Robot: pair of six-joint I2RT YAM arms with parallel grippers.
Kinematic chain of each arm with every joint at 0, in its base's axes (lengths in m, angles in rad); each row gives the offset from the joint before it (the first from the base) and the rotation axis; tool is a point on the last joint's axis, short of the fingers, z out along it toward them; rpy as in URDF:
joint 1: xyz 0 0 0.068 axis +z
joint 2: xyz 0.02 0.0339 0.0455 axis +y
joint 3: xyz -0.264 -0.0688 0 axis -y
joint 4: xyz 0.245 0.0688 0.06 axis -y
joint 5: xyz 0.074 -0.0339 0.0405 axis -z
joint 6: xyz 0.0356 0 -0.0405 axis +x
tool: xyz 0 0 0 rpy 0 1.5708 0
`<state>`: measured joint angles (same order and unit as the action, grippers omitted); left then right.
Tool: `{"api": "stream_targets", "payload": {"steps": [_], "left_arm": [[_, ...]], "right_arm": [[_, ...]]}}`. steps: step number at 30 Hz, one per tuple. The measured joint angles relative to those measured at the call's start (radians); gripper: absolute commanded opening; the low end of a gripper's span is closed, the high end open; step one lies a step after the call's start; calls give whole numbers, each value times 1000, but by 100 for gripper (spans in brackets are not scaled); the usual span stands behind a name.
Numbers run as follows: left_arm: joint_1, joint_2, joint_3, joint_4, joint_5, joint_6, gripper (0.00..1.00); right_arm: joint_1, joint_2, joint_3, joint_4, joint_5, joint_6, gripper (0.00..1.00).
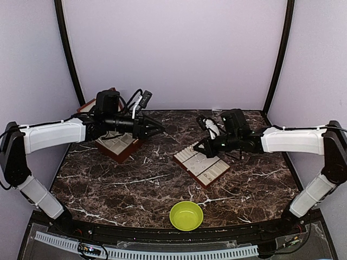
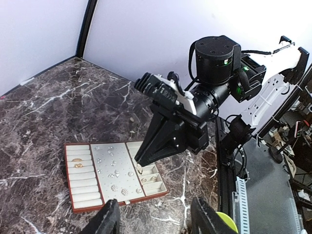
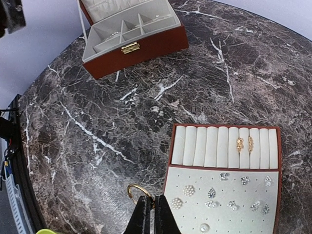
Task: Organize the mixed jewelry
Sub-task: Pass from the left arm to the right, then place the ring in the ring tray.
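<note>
Marble table (image 1: 108,184); left pincer (image 2: 155,204) parted, empty, tips cropped; right pincer (image 3: 152,200) closed on half-hidden gold hoop (image 3: 130,187).

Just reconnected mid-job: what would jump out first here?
The right tool, shut, seems to pinch a small gold ring by the jewelry tray at table centre. An open red-brown box sits back left; a lime-green bowl near the front edge.

Jewelry (image 3: 187,190) on tray (image 3: 204,146), box (image 1: 116,143) left, bowl (image 1: 186,215) near
</note>
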<state>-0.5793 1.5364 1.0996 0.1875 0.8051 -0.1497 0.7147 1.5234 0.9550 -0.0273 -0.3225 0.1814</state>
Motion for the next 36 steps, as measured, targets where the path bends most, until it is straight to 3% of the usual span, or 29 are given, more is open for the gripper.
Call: {"api": "stream_targets", "payload": {"steps": [16,36], "left_arm": [[8,-61,-48,-145,-153,92,53],[8,-76,-48,-161,-163,113,54]], "right_arm": [[-19,331,212,-58,137,-125,1],[-61,462,303,-75,238,-167,2]]}}
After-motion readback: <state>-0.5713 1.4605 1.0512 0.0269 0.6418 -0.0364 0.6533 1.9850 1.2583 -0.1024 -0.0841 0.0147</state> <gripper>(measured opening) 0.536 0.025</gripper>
